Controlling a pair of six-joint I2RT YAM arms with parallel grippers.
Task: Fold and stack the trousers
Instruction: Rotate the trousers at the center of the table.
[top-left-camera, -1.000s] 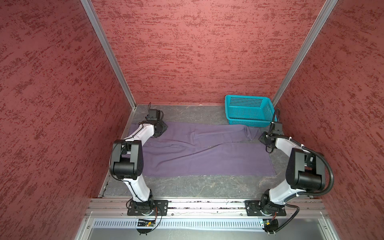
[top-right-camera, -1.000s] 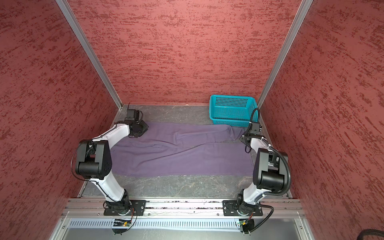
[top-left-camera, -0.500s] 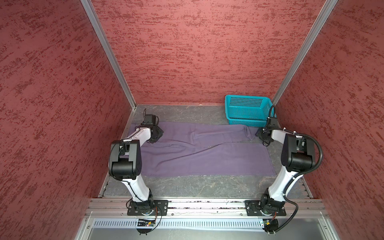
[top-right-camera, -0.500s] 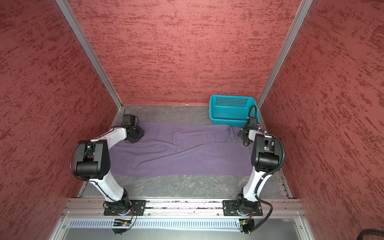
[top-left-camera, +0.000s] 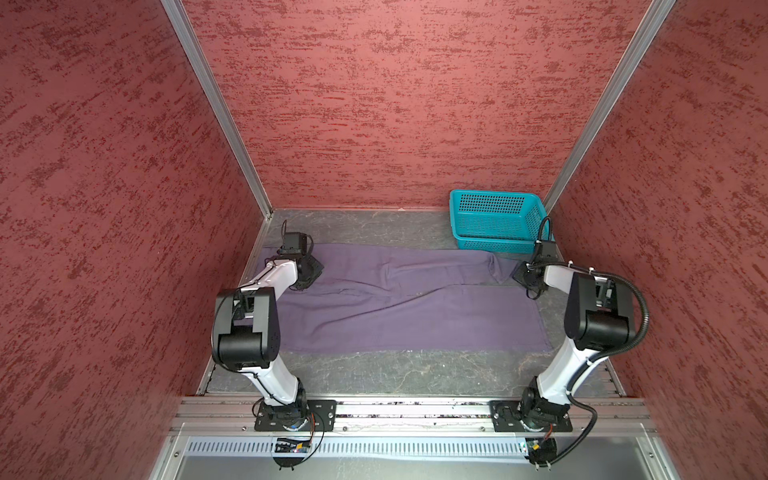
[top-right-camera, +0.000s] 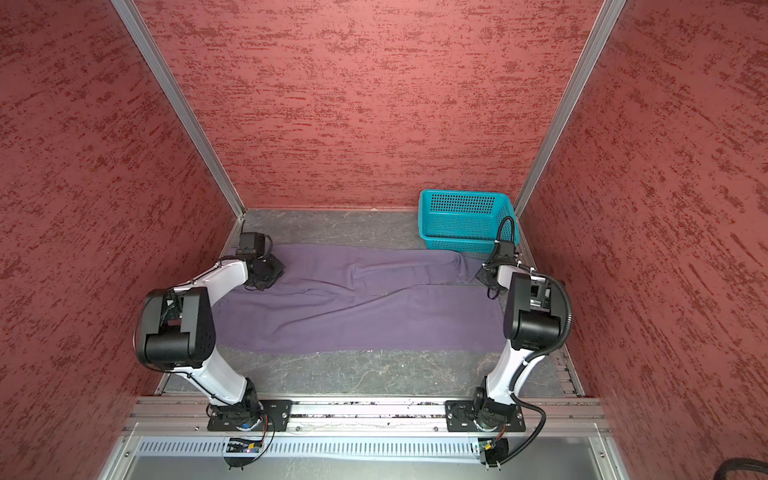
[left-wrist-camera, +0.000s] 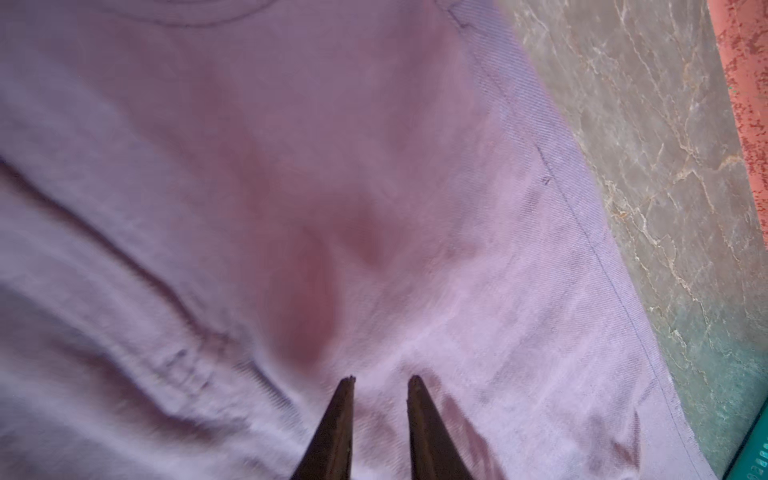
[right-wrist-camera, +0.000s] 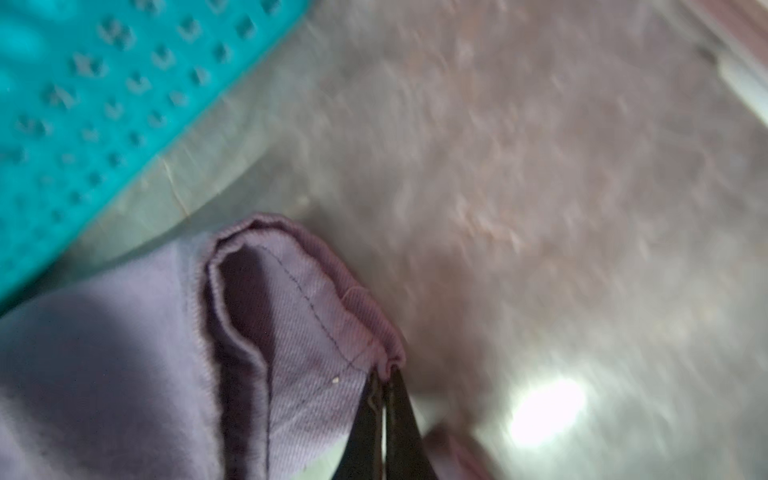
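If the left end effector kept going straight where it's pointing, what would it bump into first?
The trousers. The left end effector points down into the purple cloth, with its tips right at it. I can't tell whether they touch or pinch it.

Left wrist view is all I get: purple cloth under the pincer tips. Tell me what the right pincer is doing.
Observer: The right pincer is shut on the hem of the far leg of the trousers.
Operator: Give me the basket's position.
Observer: The teal basket stands in the far right corner, just beyond that hem. I cannot tell whether the cloth touches it.
Operator: Now report the near leg.
Observer: It lies flat and unfolded on the table, and neither pincer is on it.
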